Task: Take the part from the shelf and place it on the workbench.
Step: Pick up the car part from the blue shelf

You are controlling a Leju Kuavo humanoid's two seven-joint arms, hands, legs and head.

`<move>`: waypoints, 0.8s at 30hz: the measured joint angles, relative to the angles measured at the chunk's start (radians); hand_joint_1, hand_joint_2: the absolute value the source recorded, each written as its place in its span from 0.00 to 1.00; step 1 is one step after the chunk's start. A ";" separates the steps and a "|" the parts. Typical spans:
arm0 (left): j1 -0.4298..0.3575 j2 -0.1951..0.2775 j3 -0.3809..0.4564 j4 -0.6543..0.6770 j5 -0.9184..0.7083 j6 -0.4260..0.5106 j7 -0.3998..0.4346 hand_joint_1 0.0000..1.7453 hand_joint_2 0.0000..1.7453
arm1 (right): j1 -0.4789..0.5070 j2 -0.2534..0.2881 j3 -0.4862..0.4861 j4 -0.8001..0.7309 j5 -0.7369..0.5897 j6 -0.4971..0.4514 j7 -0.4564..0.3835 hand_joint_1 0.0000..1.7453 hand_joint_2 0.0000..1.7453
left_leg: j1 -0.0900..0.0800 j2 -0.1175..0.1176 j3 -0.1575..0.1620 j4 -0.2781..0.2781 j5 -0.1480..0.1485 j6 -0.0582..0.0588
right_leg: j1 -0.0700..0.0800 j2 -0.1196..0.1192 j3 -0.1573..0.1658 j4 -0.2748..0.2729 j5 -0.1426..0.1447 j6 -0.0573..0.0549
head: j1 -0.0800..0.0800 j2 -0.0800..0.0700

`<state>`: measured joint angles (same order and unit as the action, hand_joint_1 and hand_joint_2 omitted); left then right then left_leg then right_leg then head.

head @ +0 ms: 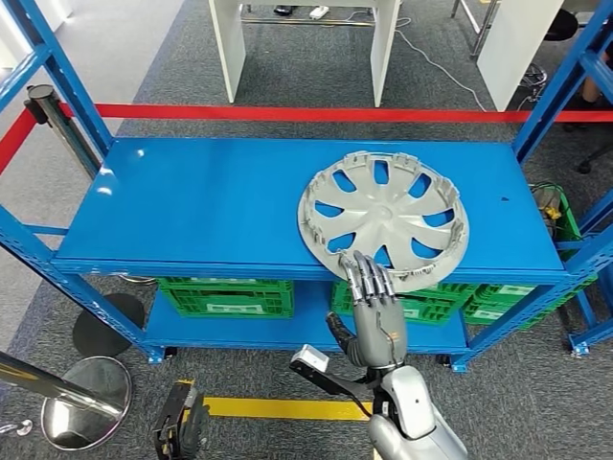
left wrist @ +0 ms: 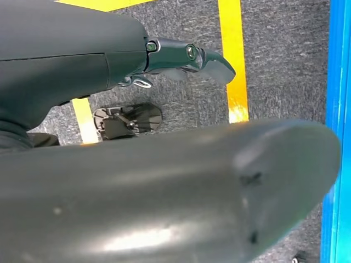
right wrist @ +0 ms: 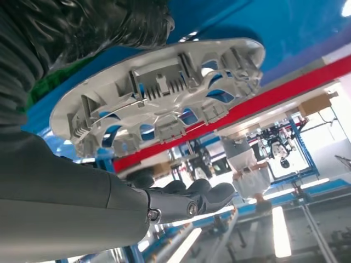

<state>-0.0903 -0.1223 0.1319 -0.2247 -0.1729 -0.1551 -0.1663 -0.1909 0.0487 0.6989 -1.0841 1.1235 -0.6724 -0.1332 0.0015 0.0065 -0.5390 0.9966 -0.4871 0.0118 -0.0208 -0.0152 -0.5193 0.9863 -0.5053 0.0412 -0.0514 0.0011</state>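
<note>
The part is a silver wheel cover [head: 383, 216] lying face down on the right half of the blue shelf top [head: 202, 201], its near rim jutting past the front edge. My right hand [head: 373, 307] reaches up to that rim; its straight fingers [head: 365, 278] hover over it and the thumb [head: 336, 331] sticks out below, apart from it. From the right wrist, the cover's ribbed back shows with a gap between it and the fingers. My left hand [head: 181, 422] hangs low by the floor, fingers together [left wrist: 186, 55], holding nothing.
Green crates [head: 224, 295] fill the lower shelf. Blue uprights [head: 556, 86] frame both ends. A red barrier tape [head: 289, 113] runs behind the shelf, with white tables [head: 231, 48] beyond. A chrome stanchion base [head: 85, 402] and a yellow floor line [head: 275, 407] lie near my feet.
</note>
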 joint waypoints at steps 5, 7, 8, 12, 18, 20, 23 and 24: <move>-0.005 -0.003 -0.004 0.000 0.002 -0.002 -0.023 0.00 0.00 | -0.018 0.006 -0.001 0.051 0.121 0.000 0.053 0.00 1.00 | 0.000 0.000 0.000 0.000 0.000 0.000 | 0.000 0.000 0.000 0.000 0.000 0.000 | 0.000 0.000; -0.006 -0.004 -0.005 0.000 0.002 -0.001 -0.029 0.00 0.00 | -0.021 0.006 -0.001 0.063 0.141 0.000 0.066 0.00 1.00 | 0.000 0.000 0.000 0.000 0.000 0.000 | 0.000 0.000 0.000 0.000 0.000 0.000 | 0.000 0.000; -0.006 -0.004 -0.006 0.000 0.002 0.002 -0.035 0.00 0.00 | -0.022 0.006 -0.002 0.069 0.160 0.000 0.076 0.00 1.00 | 0.000 0.000 0.000 0.000 0.000 0.000 | 0.000 0.000 0.000 0.000 0.000 0.000 | 0.000 0.000; -0.011 -0.006 -0.014 0.000 0.002 0.020 -0.059 0.00 0.00 | -0.039 0.006 -0.005 0.107 0.240 0.000 0.132 0.00 1.00 | 0.000 0.000 0.000 0.000 0.000 0.000 | 0.000 0.000 0.000 0.000 0.000 0.000 | 0.000 0.000; -0.017 -0.008 -0.035 -0.002 -0.005 0.038 -0.072 0.00 0.00 | -0.068 0.006 -0.015 0.155 0.268 -0.001 0.165 0.00 1.00 | 0.000 0.000 0.000 0.000 0.000 0.000 | 0.000 0.000 0.000 0.000 0.000 0.000 | 0.000 0.000; -0.017 -0.008 -0.044 -0.003 -0.011 0.041 -0.088 0.00 0.00 | -0.079 0.006 -0.016 0.168 0.280 -0.001 0.182 0.00 1.00 | 0.000 0.000 0.000 0.000 0.000 0.000 | 0.000 0.000 0.000 0.000 0.000 0.000 | 0.000 0.000; -0.019 -0.010 -0.060 -0.007 -0.018 0.049 -0.113 0.00 0.00 | -0.097 0.006 -0.019 0.192 0.292 -0.001 0.201 0.00 1.00 | 0.000 0.000 0.000 0.000 0.000 0.000 | 0.000 0.000 0.000 0.000 0.000 0.000 | 0.000 0.000; -0.020 -0.011 -0.065 -0.008 -0.021 0.053 -0.117 0.00 0.00 | -0.105 0.006 -0.020 0.203 0.294 -0.001 0.205 0.00 1.00 | 0.000 0.000 0.000 0.000 0.000 0.000 | 0.000 0.000 0.000 0.000 0.000 0.000 | 0.000 0.000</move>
<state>-0.1106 -0.1332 0.0669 -0.2332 -0.1943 -0.1025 -0.2834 -0.2959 0.0549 0.6787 -0.8815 1.4178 -0.6733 0.0717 0.0014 0.0065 -0.5390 0.9971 -0.4871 0.0118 -0.0208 -0.0152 -0.5194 0.9863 -0.5052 0.0411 -0.0512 0.0011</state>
